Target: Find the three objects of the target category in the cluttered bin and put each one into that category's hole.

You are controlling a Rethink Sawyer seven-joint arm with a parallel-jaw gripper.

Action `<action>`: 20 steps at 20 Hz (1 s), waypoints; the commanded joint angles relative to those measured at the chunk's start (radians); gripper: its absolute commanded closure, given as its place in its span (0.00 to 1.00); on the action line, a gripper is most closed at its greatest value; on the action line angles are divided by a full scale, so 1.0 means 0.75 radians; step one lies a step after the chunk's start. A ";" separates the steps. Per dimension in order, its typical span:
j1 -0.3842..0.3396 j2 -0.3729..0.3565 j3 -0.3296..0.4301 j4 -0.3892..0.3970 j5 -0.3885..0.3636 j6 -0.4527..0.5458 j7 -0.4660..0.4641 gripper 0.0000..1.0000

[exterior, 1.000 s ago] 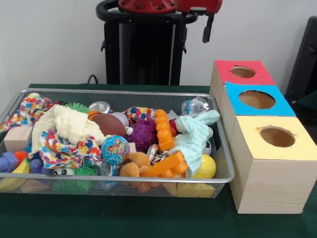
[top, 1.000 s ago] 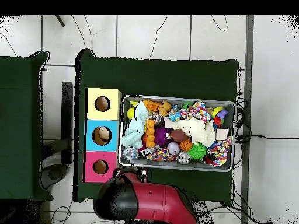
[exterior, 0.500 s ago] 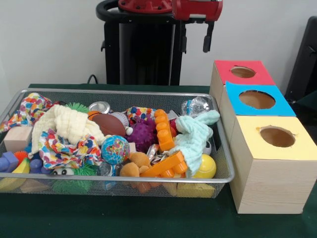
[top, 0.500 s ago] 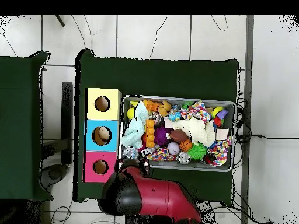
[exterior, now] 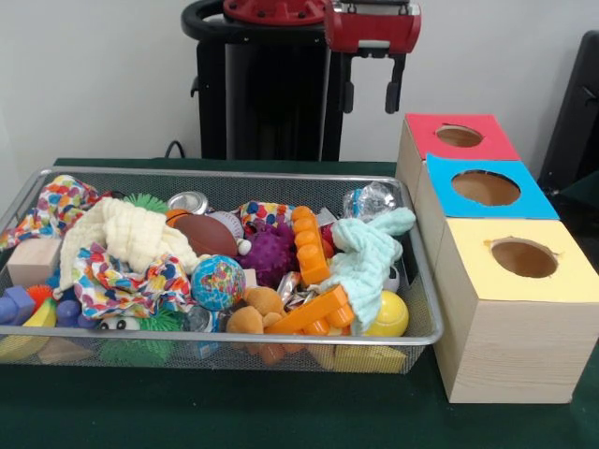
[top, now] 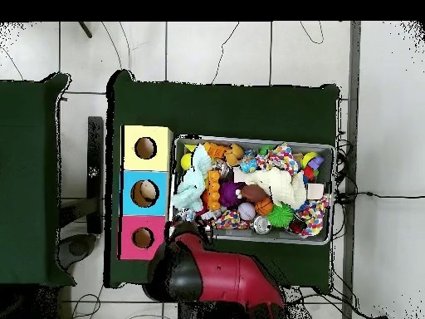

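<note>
The wire mesh bin (exterior: 234, 174) stands on the green table, full of toys; it also shows in the overhead view (top: 249, 139). One wrinkly see-through plastic piece (exterior: 370, 199) lies in the bin's far right corner, behind a mint cloth (exterior: 368, 254). Other plastic pieces are not clearly visible. The blue-topped box's hole (exterior: 486, 187) is just right of the bin, and in the overhead view (top: 144, 193) something pale shows inside it. My gripper (exterior: 371, 94) hangs open and empty, high above that far right corner. In the overhead view the gripper (top: 188, 228) is over the bin's corner near the red-topped box.
A red-topped box (exterior: 459, 137) and a yellow-topped box (exterior: 524, 257) flank the blue one. The bin also holds a globe ball (exterior: 218, 282), a metal tin (exterior: 188, 202), a purple spiky ball (exterior: 271, 253), orange bricks (exterior: 312, 243) and a yellow ball (exterior: 388, 313). The black pedestal (exterior: 271, 94) stands behind.
The gripper has swung out from the pedestal towards the bin's corner by the boxes and come a little lower. Nothing in the bin has moved.
</note>
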 commanded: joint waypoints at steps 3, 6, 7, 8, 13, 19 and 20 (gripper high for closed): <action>0.040 0.212 -0.002 -0.115 -0.069 -0.087 0.165 0.00; 0.056 0.272 -0.029 -0.143 -0.079 -0.122 0.165 0.00; 0.060 0.287 -0.036 -0.150 -0.082 -0.131 0.166 0.00; 0.067 0.299 -0.043 -0.167 -0.082 -0.129 0.166 0.00; 0.099 0.389 -0.079 -0.218 -0.095 -0.189 0.183 0.00; 0.163 0.471 -0.155 -0.275 -0.096 -0.293 0.191 0.00; 0.165 0.477 -0.158 -0.275 -0.097 -0.304 0.187 0.00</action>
